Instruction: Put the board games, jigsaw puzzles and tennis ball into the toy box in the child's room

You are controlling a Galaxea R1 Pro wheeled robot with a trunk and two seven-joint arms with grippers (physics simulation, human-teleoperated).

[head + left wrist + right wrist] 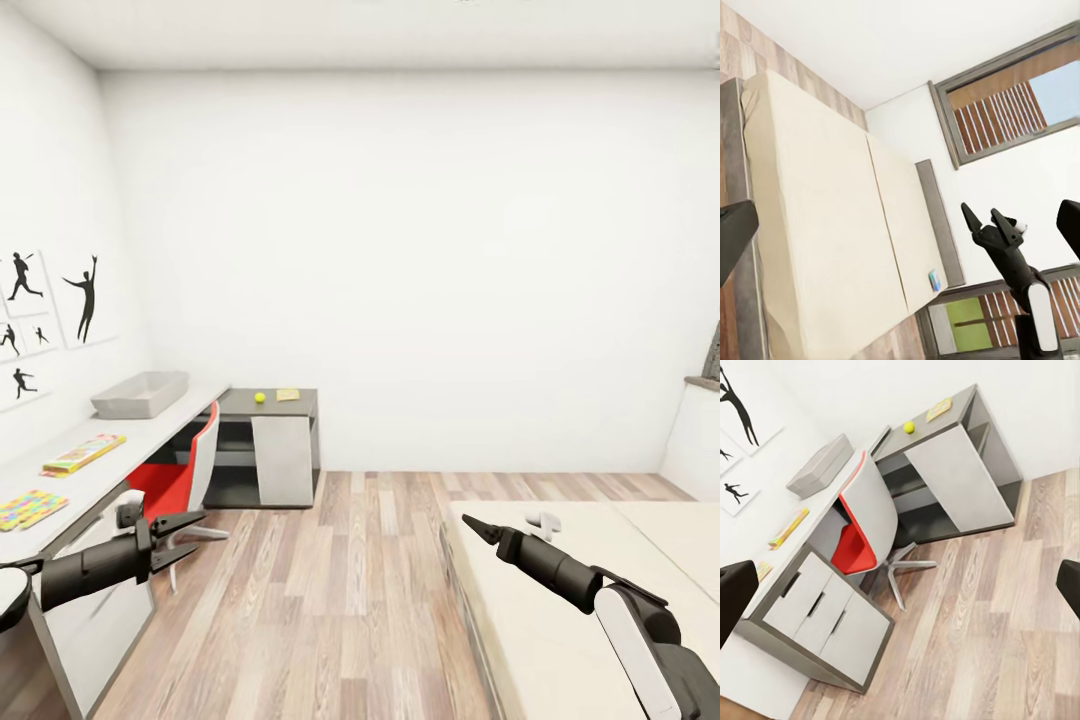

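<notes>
Left gripper [195, 535]: seen low in the head view beside the near end of the table; fingers spread apart, nothing between them.
Right gripper [472, 526]: held over the far left corner of the bed; in the left wrist view [984, 218] its two fingers are seen parted, nothing grasped.
Bed [600, 600]: plain beige mattress in two sections, grey frame; a small blue box [934, 280] is seen at the headboard end of the mattress in the left wrist view.
Table [130, 445]: long white top along the wall with the silhouette pictures [88, 297], joined at its far end to a lower dark-grey cabinet [275, 445].
Jigsaw puzzle [30, 508]: lying flat on the near part of the table top.
Board game [84, 454]: yellow-edged flat box, lying further along the table top, apart from the puzzle.
Red chair [185, 470]: tucked in at the table's middle.
Toy box [141, 394]: light-grey bin at the far end of the white top.
Tennis ball [260, 397]: on the dark cabinet top, near a flat yellowish board [288, 394].
</notes>
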